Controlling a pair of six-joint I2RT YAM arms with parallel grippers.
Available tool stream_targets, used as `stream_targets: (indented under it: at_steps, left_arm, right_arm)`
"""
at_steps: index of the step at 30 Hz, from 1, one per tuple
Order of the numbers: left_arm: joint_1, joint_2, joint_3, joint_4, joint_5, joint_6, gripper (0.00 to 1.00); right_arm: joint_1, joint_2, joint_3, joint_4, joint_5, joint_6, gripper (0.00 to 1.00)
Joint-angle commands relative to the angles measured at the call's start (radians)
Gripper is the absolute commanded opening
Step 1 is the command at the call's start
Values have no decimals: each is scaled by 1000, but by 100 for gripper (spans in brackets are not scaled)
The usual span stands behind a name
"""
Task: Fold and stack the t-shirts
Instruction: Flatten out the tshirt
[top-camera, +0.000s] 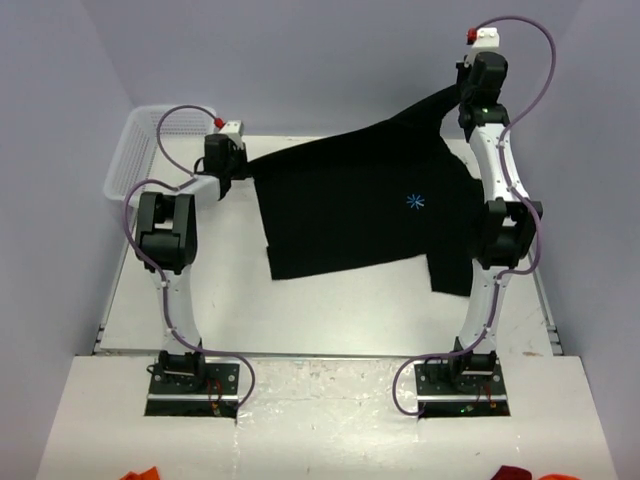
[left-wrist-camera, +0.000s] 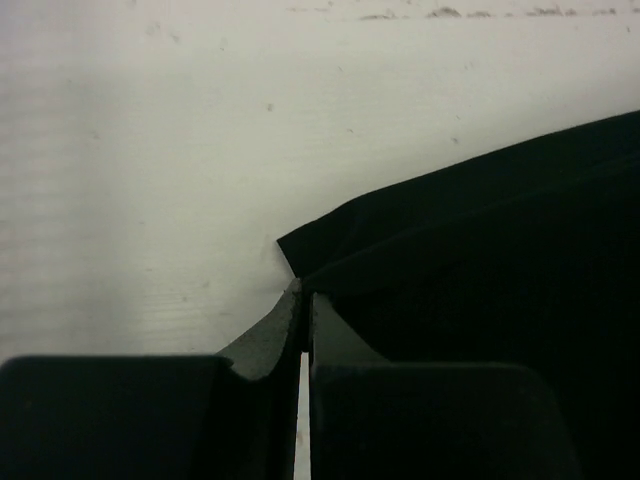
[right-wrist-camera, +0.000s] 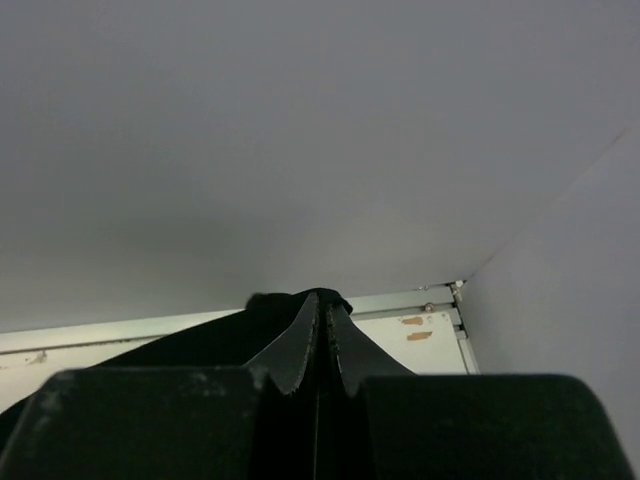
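Observation:
One black t-shirt hangs stretched between my two grippers above the white table, its lower hem draping onto the tabletop. It carries a small blue star mark. My left gripper is shut on the shirt's left corner, low over the table; the cloth runs off to the right in the left wrist view. Raised at the back right, my right gripper is shut on the other corner, and black cloth bunches around its fingertips in the right wrist view.
A white mesh basket stands at the table's far left edge, beside the left arm. Grey walls close in the back and sides. Red-orange cloth shows at the bottom edge of the top view, off the table.

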Motion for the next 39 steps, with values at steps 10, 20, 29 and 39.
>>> stream_targets:
  at_steps: [10,20,29,39]
  left_arm:
    - [37,-75,130,8,-58,-18,0]
    - [35,-112,81,13,-46,-16,0]
    - [37,-145,39,20,-49,-8,0]
    - [37,-441,21,-13,70,-65,0]
  right_arm:
    - [55,41,113,-35,-20,26,0]
    - [58,20,90,-35,-13,23,0]
    - [60,-22,72,-33,-21,95,0]
    - [132,-283,86,-120,26,50,0]
